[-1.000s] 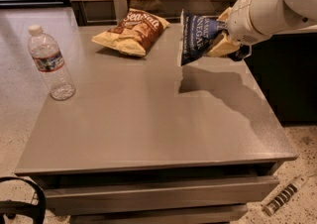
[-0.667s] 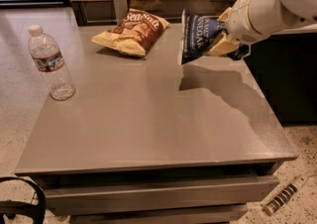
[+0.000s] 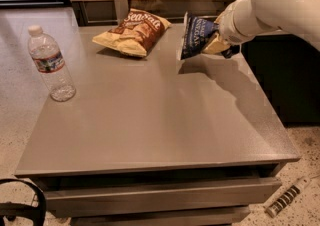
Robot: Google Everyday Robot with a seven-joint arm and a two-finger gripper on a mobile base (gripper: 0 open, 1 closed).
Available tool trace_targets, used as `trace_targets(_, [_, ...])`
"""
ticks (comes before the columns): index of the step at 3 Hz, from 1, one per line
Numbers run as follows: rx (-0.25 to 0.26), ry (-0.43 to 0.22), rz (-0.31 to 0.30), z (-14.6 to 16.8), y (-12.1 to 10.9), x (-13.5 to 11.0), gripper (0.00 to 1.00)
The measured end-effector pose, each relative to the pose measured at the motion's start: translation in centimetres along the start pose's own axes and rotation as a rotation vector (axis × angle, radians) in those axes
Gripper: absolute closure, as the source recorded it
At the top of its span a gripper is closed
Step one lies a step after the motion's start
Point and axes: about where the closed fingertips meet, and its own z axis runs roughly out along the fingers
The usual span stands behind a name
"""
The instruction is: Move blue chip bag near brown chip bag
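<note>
While the blue chip bag (image 3: 196, 37) hangs lifted, progress: carry under way, placing not yet done.
Tool: gripper (image 3: 212, 44) sits right of the brown chip bag (image 3: 134, 32), clamped on the blue chip bag's right edge.
Blue chip bag: held upright just right of the brown chip bag, with a narrow gap between them; its lower edge appears clear of the table (image 3: 150, 120), shadow beneath.
Brown chip bag: lying flat on the table, untouched.
Bystander: water bottle (image 3: 50, 65), well left of the brown chip bag, out of the way.
Left to do: likely lower, let go, back off.
</note>
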Motion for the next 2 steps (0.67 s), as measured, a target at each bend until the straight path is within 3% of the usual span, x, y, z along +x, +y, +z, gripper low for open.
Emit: trace_targets(2, [0.052, 0.023, -0.039, 6.7, -4.3, -0.7, 1.00])
